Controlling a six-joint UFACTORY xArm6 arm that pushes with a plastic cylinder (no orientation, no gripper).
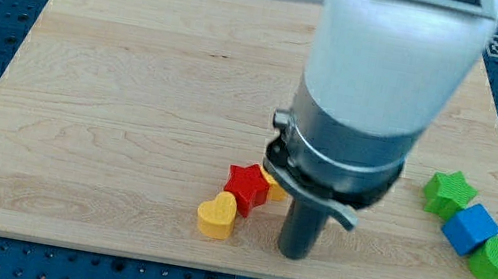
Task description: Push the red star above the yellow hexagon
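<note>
Red star [246, 186] — my tip [295, 255] upright, just right.

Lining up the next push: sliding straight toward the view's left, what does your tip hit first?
Probably the yellow heart, left of my tip; the red star sits higher. Depth is unclear.

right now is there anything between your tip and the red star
In the camera view, only a short stretch of bare board separates my tip from the red star, which lies to its upper left. A yellow block, mostly hidden by my arm, touches the star's right side.
</note>
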